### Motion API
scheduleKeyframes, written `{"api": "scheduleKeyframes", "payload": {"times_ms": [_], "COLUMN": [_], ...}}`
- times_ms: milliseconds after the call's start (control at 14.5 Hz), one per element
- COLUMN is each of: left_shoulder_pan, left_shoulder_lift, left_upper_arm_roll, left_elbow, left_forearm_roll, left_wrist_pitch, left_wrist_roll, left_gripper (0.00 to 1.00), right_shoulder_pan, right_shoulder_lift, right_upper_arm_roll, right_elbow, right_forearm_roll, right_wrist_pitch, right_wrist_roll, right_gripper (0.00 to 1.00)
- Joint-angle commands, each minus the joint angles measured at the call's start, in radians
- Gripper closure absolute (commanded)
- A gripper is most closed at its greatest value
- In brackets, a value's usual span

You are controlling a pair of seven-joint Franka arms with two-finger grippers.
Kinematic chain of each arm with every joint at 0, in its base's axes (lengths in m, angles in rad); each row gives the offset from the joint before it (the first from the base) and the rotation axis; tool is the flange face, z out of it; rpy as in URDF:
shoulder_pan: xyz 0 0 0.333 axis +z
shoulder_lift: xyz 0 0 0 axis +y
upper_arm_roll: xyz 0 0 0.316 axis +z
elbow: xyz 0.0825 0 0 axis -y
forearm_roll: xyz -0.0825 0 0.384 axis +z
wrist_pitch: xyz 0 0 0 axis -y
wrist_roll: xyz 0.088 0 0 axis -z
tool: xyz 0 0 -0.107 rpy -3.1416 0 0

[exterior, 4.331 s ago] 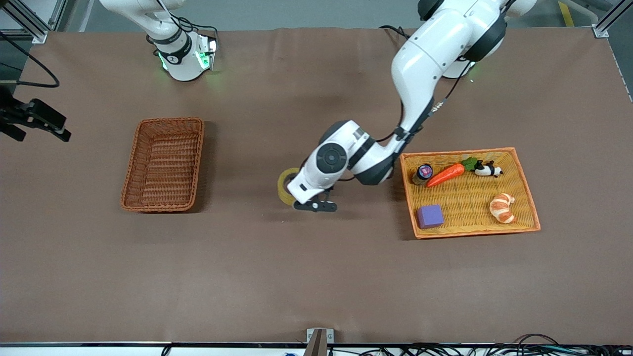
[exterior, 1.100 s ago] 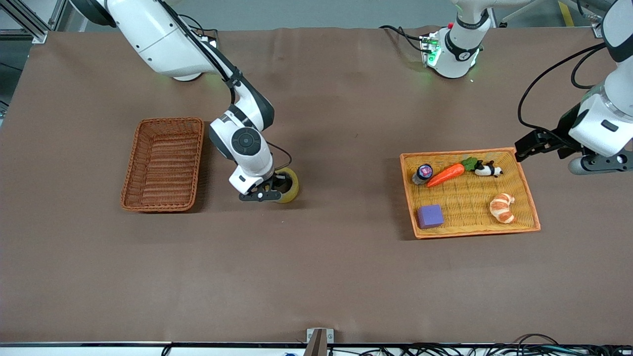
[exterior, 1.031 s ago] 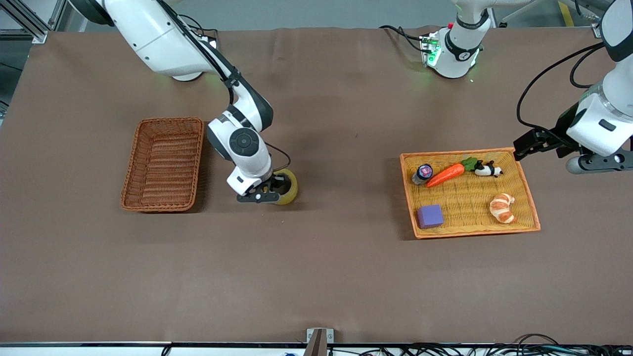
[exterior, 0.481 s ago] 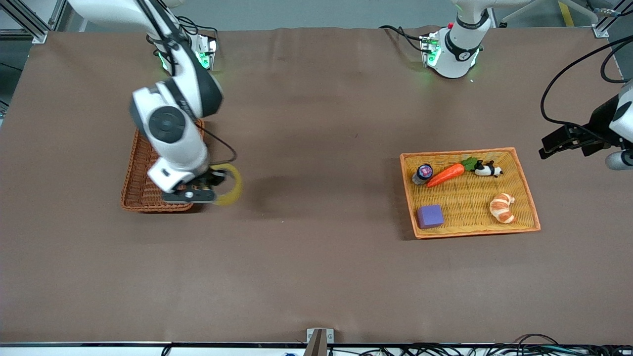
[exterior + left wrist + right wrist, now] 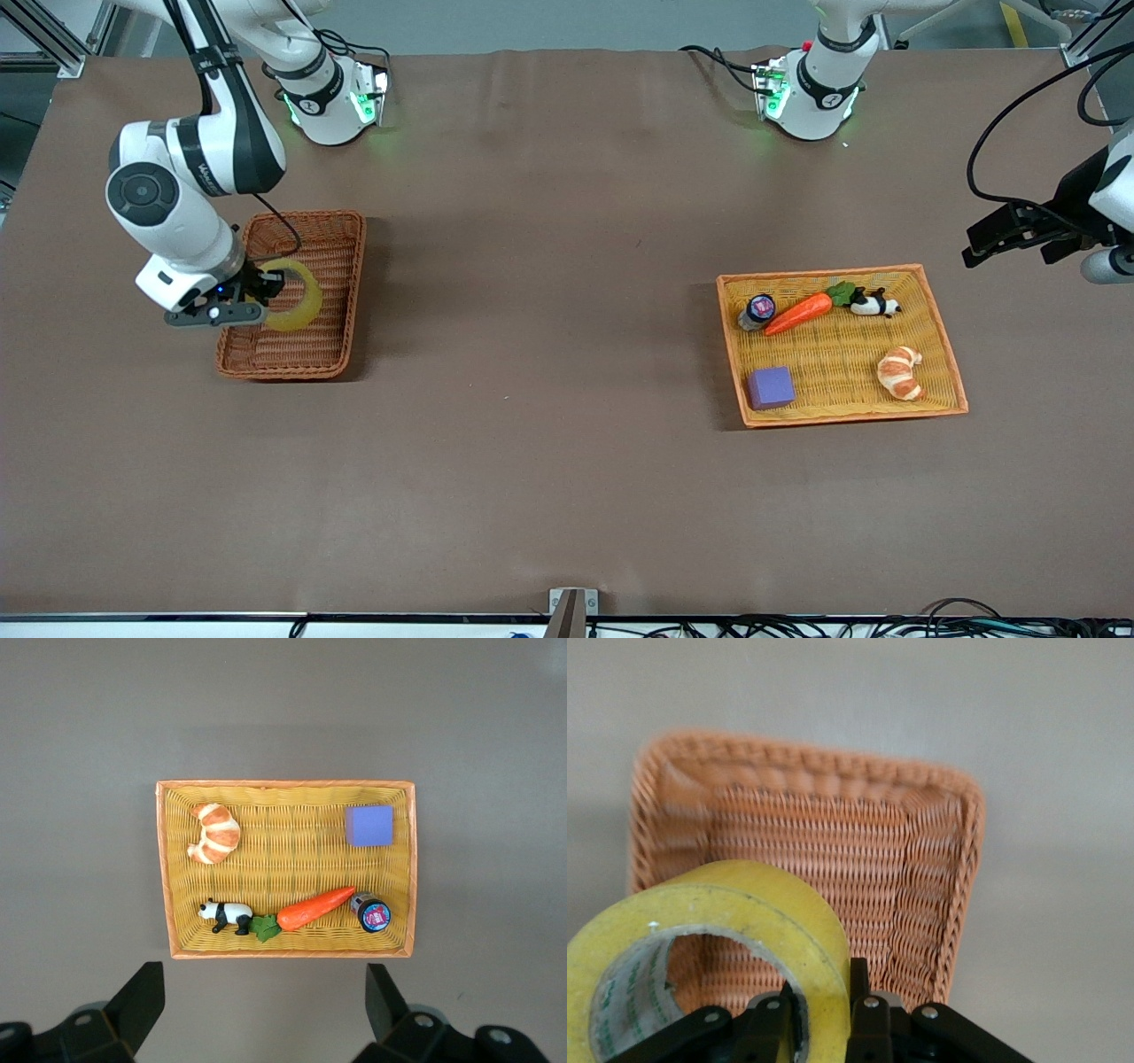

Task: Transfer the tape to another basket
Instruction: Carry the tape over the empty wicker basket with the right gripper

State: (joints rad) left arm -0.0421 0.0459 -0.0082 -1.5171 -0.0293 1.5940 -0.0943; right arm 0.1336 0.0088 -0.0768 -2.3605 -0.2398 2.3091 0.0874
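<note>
Tabletop: brown matte cover, faint creases, spanning the whole front view; grey floor strip along the robots' edge, aluminium frame posts at the corners, loose black cables along the edge nearest the front camera

Basket, reddish-brown woven wicker, narrow, toward the right arm's end of the table; no items lying on its floor

Tape, translucent yellowish roll, hollow core, held roughly flat over the basket, clear of the weave; in the right wrist view seen just above the basket interior

Right gripper: over the basket's outer long rim, clenched on the tape wall, one finger outside the roll, the other inside the core

Left gripper: up over bare tabletop off the left arm's end of the orange-yellow basket, waiting; fingers spread apart, holding nothing

Orange-yellow basket contents: purple block, croissant, toy carrot, panda figure, small dark jar; all apart except carrot leaves touching the panda and carrot tip touching the jar

Arm bases: green status lights on both
</note>
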Motion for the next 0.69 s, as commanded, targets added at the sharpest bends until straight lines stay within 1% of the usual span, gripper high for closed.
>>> {"api": "scheduleKeyframes", "payload": {"times_ms": [0,69,138,344,412,550,619], "left_shoulder_pan": [-0.012,-0.013,-0.010,-0.013,-0.015,-0.015,-0.013], "left_shoulder_lift": [-0.006,-0.012,-0.017,-0.008,-0.008,-0.006,-0.003], "left_upper_arm_roll": [-0.001,-0.007,-0.018,-0.016,-0.016,-0.016,-0.015], "left_elbow": [0.008,0.005,0.005,0.006,0.005,-0.002,-0.003], "left_forearm_roll": [0.034,0.061,0.060,0.054,0.052,0.046,0.019], "left_wrist_pitch": [-0.009,-0.009,-0.011,0.001,0.006,0.023,0.040], "left_wrist_roll": [-0.010,-0.012,-0.010,-0.012,-0.012,0.004,0.008], "left_gripper": [0.00,0.00,0.00,0.00,0.00,0.00,0.01], "right_shoulder_pan": [0.001,0.000,-0.002,-0.003,-0.005,-0.005,-0.003], "right_shoulder_lift": [-0.053,-0.047,-0.038,0.022,0.043,0.089,0.111], "right_upper_arm_roll": [-0.027,-0.032,-0.038,-0.046,-0.057,-0.104,-0.121], "right_elbow": [-0.164,-0.193,-0.215,-0.220,-0.217,-0.212,-0.212], "right_forearm_roll": [-0.003,-0.003,-0.003,-0.004,-0.010,-0.013,-0.013], "right_wrist_pitch": [0.151,0.205,0.249,0.301,0.332,0.396,0.433], "right_wrist_roll": [-0.009,-0.009,-0.009,-0.012,-0.017,-0.085,-0.103], "right_gripper": [0.99,0.98,0.98,0.96,0.95,0.93,0.93]}}
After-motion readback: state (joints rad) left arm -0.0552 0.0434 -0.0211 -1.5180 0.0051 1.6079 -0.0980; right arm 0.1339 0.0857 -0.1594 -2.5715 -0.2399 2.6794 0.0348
